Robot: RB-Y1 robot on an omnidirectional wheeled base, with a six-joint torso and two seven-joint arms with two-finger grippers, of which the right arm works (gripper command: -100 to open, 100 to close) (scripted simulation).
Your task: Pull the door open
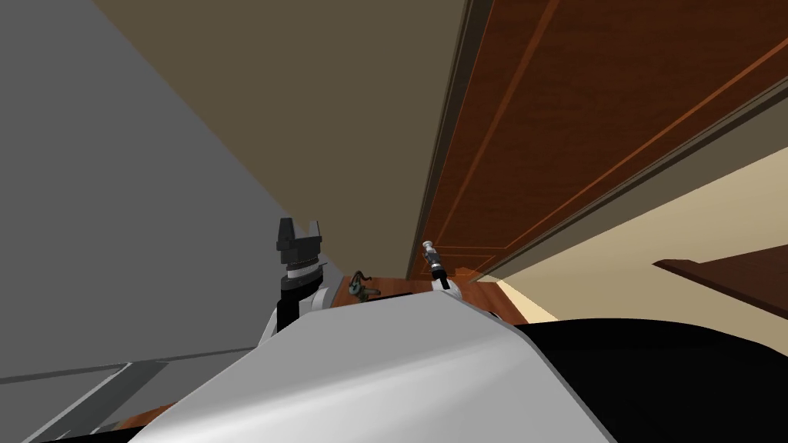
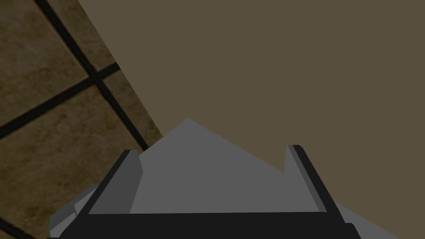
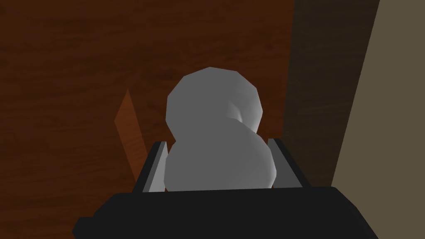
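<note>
Walls close me in: in the head view a grey wall (image 1: 92,192) spans 8 to 10 o'clock and a tan wall (image 1: 308,100) sits at 11 to 12. The dark door frame (image 1: 454,115) runs up at 12 to 1 o'clock, and the brown wooden door (image 1: 585,115) spreads from 1 to 2. A black area lies at 4 o'clock.

My right gripper (image 3: 218,162) pinches the grey round door knob (image 3: 213,120), a finger pressed to each side. The frame stands just beside the knob, with the tan wall beyond it.

My left gripper (image 1: 298,229) hangs well apart from the door with its fingers spread. It faces the tan wall, with tiled floor (image 2: 50,124) alongside.
</note>
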